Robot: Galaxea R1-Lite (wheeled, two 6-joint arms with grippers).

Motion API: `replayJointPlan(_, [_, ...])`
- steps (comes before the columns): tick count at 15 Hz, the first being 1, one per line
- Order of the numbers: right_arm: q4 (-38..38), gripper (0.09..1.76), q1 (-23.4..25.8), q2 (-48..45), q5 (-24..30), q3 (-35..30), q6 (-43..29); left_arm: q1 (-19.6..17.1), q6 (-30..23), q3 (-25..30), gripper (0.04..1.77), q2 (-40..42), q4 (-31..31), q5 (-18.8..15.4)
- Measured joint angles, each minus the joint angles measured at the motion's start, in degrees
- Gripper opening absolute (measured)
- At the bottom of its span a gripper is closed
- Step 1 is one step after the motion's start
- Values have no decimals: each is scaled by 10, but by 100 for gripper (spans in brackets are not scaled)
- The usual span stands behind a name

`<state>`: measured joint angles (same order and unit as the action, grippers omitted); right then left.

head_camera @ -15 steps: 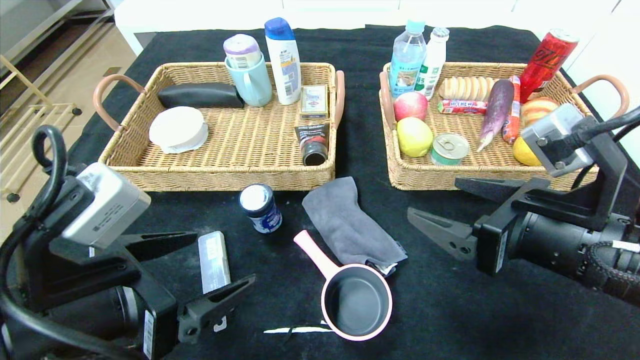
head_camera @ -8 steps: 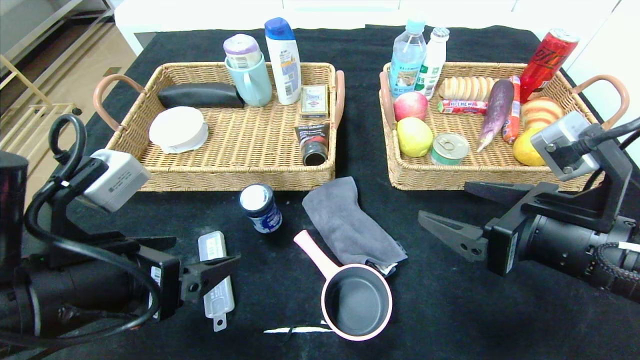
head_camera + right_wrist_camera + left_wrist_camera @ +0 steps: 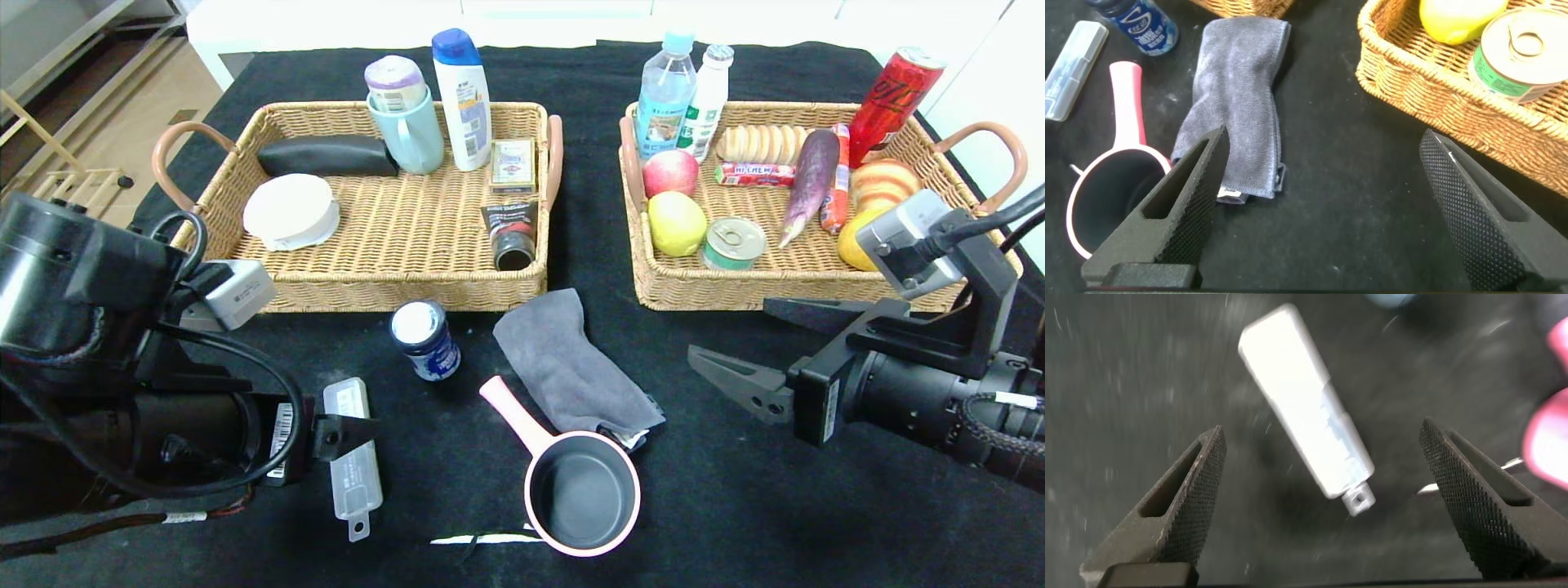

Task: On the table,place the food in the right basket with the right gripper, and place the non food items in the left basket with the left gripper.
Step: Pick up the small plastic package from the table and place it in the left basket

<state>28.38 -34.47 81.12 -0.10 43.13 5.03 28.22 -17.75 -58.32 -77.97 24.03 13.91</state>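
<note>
Right basket (image 3: 816,282): holds tin (image 3: 734,242).
Table (image 3: 735,506): jar (image 3: 424,340), cloth (image 3: 567,363), saucepan (image 3: 581,490).
Left gripper (image 3: 1327,486): wide, over case (image 3: 352,445).
Right gripper (image 3: 747,347): wide, empty.

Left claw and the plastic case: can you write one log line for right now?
left claw: open, above plastic case | right claw: open, idle near right basket | blue jar: on table

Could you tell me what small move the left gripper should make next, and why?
Probably straight down. In the left wrist view the left gripper is open above the translucent grey case, which lies flat on the table between its fingers, untouched. Lowering until they flank the case should allow a grasp.
</note>
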Motion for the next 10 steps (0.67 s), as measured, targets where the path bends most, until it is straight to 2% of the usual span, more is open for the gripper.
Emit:
replayJointPlan(2, [0,170,1,0,-1,0,0,-3,-16,-18,172,-21,23,-2])
replayJointPlan(10, [0,170,-2,0,-1,-1,1,-12,-34,-30,172,-84,23,0])
